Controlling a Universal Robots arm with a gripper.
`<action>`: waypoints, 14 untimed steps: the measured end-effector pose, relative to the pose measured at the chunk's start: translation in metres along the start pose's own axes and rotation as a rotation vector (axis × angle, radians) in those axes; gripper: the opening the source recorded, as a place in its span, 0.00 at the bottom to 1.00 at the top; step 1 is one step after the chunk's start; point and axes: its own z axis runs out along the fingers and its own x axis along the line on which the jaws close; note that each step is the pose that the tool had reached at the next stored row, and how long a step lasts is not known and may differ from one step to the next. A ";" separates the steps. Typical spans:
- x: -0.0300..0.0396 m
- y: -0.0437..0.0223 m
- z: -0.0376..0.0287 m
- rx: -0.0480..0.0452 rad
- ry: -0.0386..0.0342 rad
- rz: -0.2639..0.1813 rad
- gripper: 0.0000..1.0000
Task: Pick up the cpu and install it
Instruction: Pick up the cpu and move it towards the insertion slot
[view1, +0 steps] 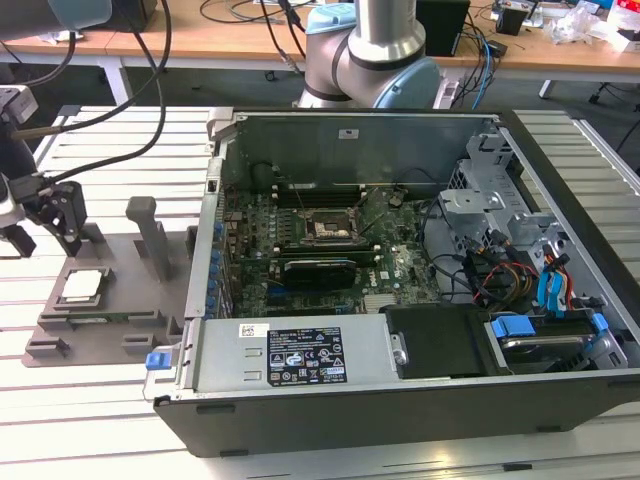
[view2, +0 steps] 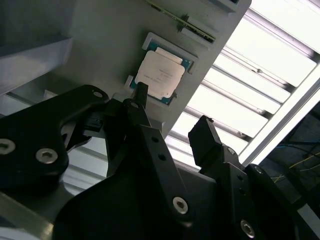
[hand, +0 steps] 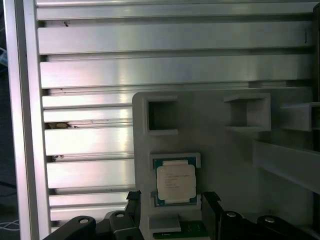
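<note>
The cpu (view1: 85, 285) is a small square chip with a silver-white top. It lies flat in a recess of a grey holder plate (view1: 130, 310) at the exterior view's left. My gripper (view1: 45, 240) hovers just above and slightly behind it, open and holding nothing. In both wrist views the cpu (view2: 160, 76) (hand: 176, 181) shows beyond the gripper (view2: 172, 117), whose black fingers (view2: 141, 97) stand apart on either side of it. The motherboard's black socket frame (view1: 328, 228) sits inside the open computer case (view1: 400, 400).
The holder plate carries upright grey posts (view1: 150, 230) and empty square pockets (hand: 161, 115). It rests on a slatted aluminium table (hand: 90, 75). The case holds cables, a drive cage (view1: 480, 200) and a power supply (view1: 300, 355). The arm's base (view1: 370, 60) stands behind the case.
</note>
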 end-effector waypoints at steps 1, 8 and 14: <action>0.0000 0.0000 0.0003 0.0000 0.0000 0.000 0.60; 0.0001 0.0001 0.0036 0.0000 0.0000 0.000 0.60; 0.0002 0.0002 0.0066 0.0000 -0.0001 0.000 0.60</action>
